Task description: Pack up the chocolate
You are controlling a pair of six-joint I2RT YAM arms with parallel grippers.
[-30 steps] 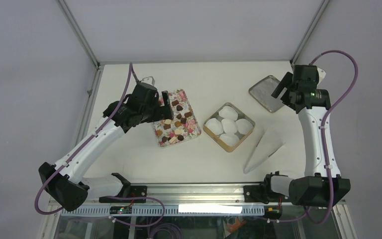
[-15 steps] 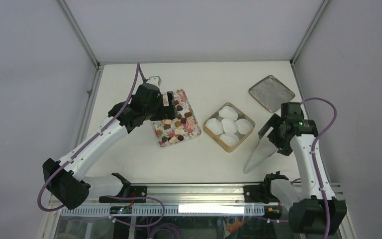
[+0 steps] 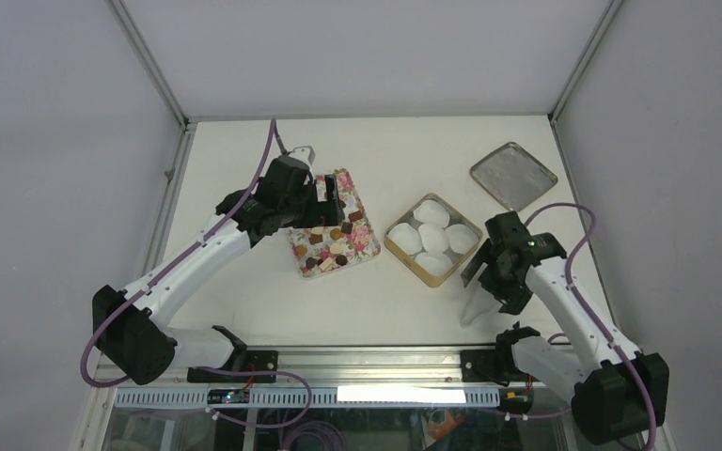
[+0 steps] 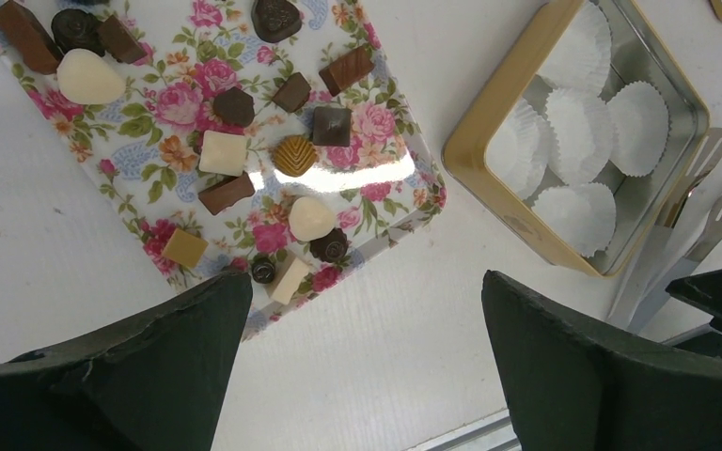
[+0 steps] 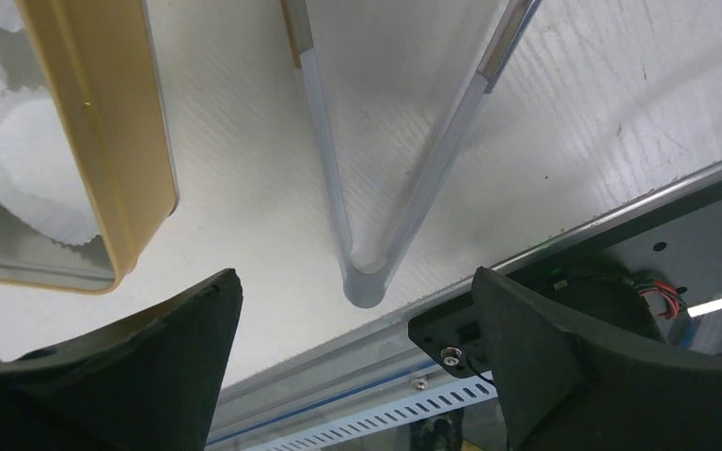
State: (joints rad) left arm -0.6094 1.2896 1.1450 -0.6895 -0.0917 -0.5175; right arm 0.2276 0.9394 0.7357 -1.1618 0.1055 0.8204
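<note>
Left fingers (image 4: 132,376) spread, empty, right fingers (image 5: 103,376) likewise

— What is the tray (image 4: 179,103) made of?
— Hard to tell; its floral face is glossy, with a bright glare across it; the chocolates (image 4: 294,155) look smooth, some with a slight sheen, one ribbed.
— And the box?
— A metal tin (image 4: 494,108), gold-coloured outside, bare shiny metal inside; the cups (image 4: 578,120) are white crinkled paper, matt; the lid (image 3: 513,175) is grey metal.
— The tongs (image 5: 368,282)?
— Smooth pale metal with a dull sheen; the table (image 5: 573,103) is white, matt, finely grained and scratched; the fingers (image 4: 141,376) of the left gripper (image 4: 367,277) are black, matt, rough-edged.
</note>
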